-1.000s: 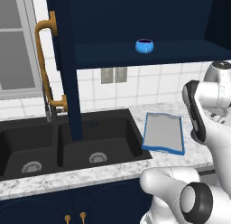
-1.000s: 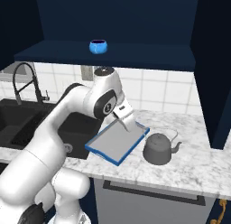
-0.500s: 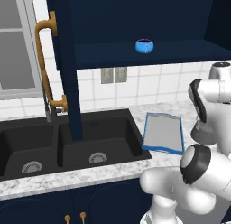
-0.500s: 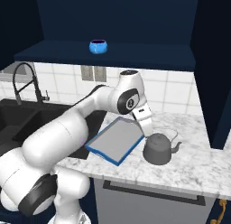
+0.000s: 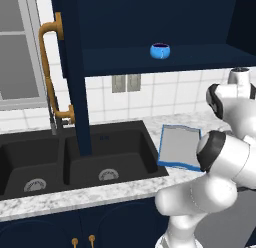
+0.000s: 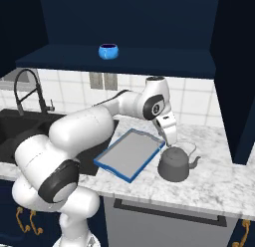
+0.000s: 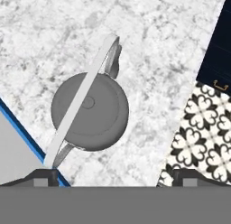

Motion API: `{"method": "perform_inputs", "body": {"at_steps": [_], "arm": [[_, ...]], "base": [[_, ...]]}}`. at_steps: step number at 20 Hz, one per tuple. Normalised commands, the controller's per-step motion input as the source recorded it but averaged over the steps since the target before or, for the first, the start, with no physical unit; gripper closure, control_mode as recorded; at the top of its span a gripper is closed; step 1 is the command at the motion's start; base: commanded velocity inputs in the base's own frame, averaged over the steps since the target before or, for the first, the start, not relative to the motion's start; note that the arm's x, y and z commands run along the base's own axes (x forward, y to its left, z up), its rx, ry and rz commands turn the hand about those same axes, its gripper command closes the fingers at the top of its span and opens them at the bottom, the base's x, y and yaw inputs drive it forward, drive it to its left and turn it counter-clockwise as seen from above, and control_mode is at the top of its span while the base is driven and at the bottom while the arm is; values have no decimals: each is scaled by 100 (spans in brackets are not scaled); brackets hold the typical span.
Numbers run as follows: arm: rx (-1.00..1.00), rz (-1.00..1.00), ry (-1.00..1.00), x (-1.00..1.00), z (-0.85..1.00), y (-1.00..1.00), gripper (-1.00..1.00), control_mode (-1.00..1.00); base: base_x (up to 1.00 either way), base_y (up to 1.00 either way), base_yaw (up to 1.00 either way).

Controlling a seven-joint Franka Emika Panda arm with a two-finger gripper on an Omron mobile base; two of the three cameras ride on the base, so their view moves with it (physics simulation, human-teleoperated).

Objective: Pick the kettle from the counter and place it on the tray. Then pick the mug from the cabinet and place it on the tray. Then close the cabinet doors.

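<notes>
The grey kettle (image 6: 174, 165) stands on the marble counter (image 6: 219, 176) just right of the blue-rimmed tray (image 6: 130, 154). My gripper (image 6: 173, 141) hangs open directly above the kettle, pointing down, with nothing held. In the hand view the kettle (image 7: 90, 111) lies a little left of the middle between my fingertips (image 7: 45, 175), its wire handle running diagonally, and a corner of the tray (image 7: 18, 151) shows at the left. The blue mug (image 6: 108, 51) sits on the shelf of the open cabinet (image 6: 149, 61); the mug (image 5: 160, 50) and the tray (image 5: 179, 146) also appear in the left base view.
The left cabinet door (image 5: 75, 82) stands open over the black sink (image 5: 100, 162), its brass handle (image 5: 50, 67) facing outward. The right door (image 6: 234, 91) stands open at the counter's right end. A faucet (image 6: 27, 86) rises behind the sink.
The arm has swung right, from over the tray to above the kettle, and the hand has stayed at about the same height. The gripper stays open. Kettle, tray and mug have not moved.
</notes>
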Motion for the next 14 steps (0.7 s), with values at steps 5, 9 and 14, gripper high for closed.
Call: {"method": "perform_inputs", "body": {"at_steps": [5, 9, 14], "arm": [[1, 0, 0, 36, -35, -8, -100, -100], [3, 0, 0, 23, -29, -14, -100, -100], [5, 0, 0, 16, -24, -16, -100, -100]], "base": [[0, 0, 0], [0, 0, 0], [0, 0, 0]]}}
